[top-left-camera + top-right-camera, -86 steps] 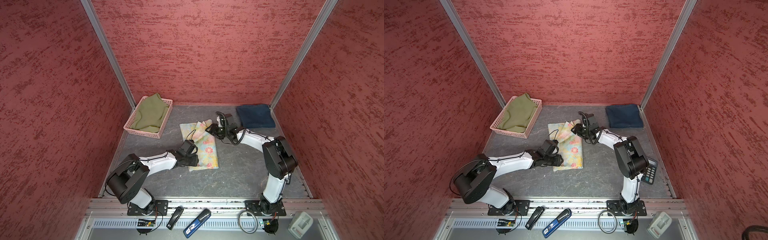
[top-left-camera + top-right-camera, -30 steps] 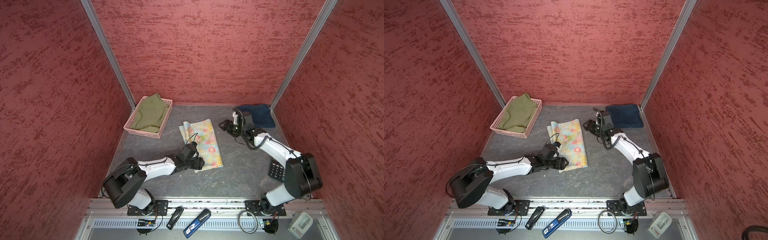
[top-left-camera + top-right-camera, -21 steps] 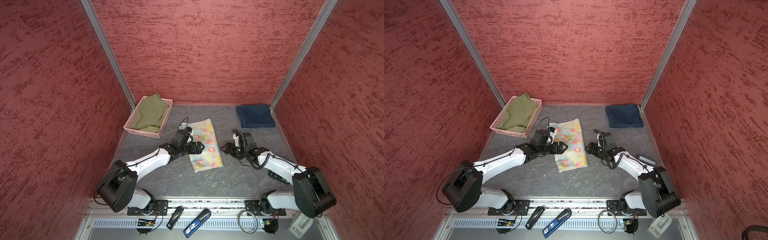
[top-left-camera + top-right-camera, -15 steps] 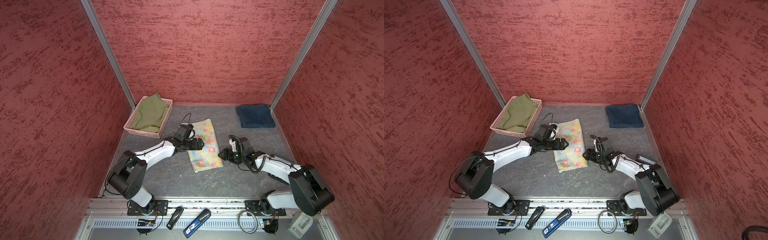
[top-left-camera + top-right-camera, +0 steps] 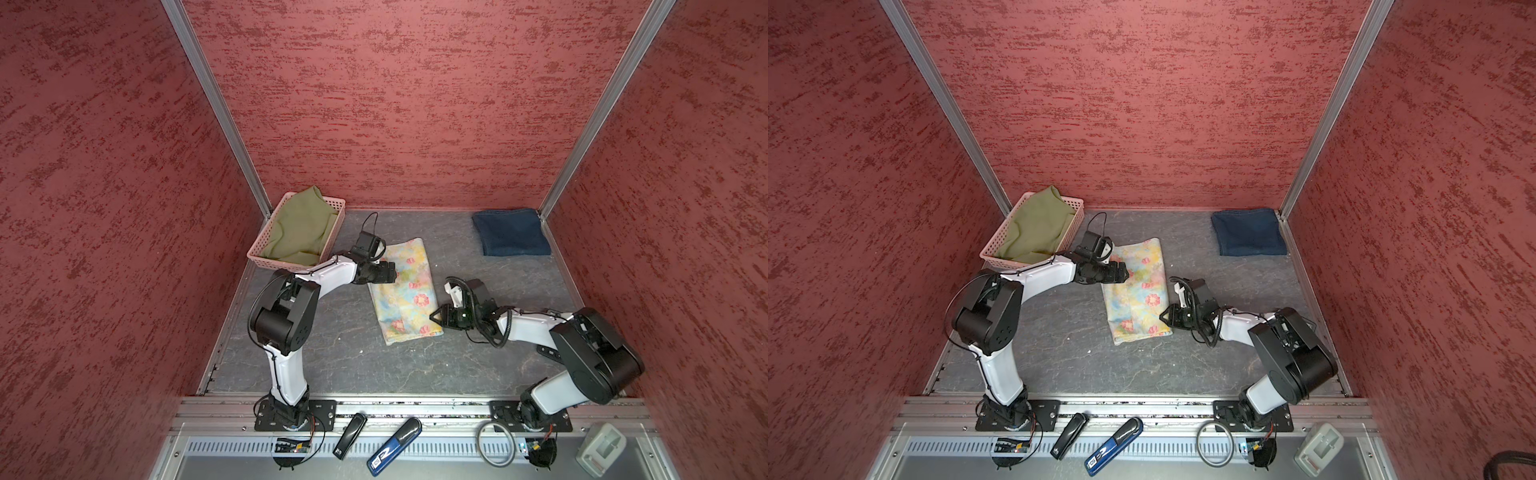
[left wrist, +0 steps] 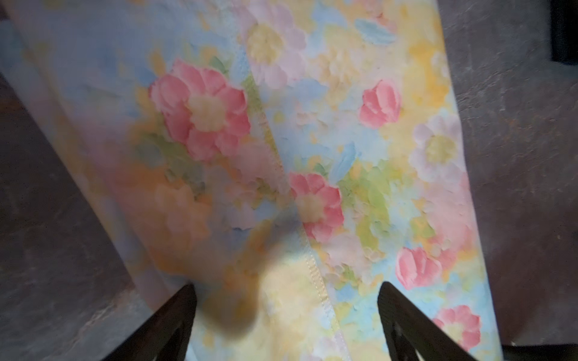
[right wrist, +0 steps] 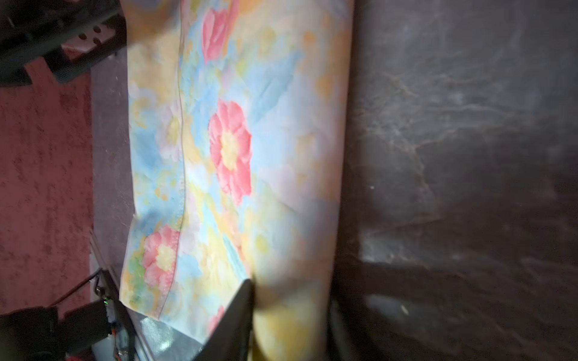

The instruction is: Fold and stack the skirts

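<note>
While the floral skirt point(image 5: 401, 291) lies folded into a long strip on the middle of the grey desk point(image 5: 332, 353), a hand stands low at each of its long sides. The left hand point(image 5: 390, 272) sits over the strip's far left part. The left wrist view shows its fingers point(image 6: 172, 325) spread wide above the flat cloth, with nothing caught between them. The right hand point(image 5: 435, 318) meets the strip's right edge close to the near corner. In the right wrist view, which is blurred, its fingers point(image 7: 233, 328) are still closing, with the folded edge of the floral skirt lying between them, so it does not grip that edge yet. The denim skirt point(image 5: 511, 232) rests folded in the far right corner of the desk, well apart from the floral one. The olive skirt point(image 5: 299, 232) lies crumpled in the pink basket point(image 5: 284, 262) at the far left corner, one end poking over the basket's far rim.
</note>
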Available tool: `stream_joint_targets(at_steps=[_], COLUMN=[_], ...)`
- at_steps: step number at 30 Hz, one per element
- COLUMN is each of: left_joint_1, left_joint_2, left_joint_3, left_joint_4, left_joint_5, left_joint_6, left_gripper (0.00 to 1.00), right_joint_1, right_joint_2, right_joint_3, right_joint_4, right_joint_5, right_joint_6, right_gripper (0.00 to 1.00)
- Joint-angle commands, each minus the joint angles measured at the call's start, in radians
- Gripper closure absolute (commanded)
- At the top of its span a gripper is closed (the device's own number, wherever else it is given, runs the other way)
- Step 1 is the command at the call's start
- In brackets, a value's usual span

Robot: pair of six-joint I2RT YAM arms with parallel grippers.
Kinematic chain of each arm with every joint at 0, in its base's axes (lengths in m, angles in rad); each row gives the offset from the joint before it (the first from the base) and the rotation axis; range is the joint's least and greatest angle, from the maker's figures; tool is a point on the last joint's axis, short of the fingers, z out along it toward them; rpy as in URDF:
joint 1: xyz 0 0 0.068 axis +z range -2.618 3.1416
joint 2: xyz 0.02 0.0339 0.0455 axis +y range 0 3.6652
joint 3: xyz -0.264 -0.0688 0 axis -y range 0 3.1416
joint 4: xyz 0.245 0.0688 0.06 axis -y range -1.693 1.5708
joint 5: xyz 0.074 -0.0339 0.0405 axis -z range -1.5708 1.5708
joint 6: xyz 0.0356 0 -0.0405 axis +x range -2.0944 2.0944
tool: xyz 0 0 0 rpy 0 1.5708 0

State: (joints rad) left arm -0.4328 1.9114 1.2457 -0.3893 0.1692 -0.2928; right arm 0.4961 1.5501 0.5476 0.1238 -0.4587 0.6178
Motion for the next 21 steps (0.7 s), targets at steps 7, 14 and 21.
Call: stream_joint_targets(at_steps=[7,14,21], left_joint_1=[0.0,-0.028,-0.122], left_joint_2=[0.025,-0.054,-0.172], left_joint_3=[0.012,-0.079,-0.226], left_joint_4=[-0.129,-0.146,-0.15], left_joint_5=[-0.075,-0.085,-0.09], left_joint_6=[0.062,0.053,-0.021], left_gripper=[0.6,1.0,1.0], right_joint_1=[-0.017,-0.121,-0.225], right_joint_2=[0.075,0.063,0.159], right_joint_3=[0.114,0.205,0.411], right_joint_4=[-0.117,-0.226,-0.37], right_joint_5=[0.002,0.034,0.129], right_joint_6=[-0.05,-0.118,-0.241], right_gripper=[1.0,1.0,1.0])
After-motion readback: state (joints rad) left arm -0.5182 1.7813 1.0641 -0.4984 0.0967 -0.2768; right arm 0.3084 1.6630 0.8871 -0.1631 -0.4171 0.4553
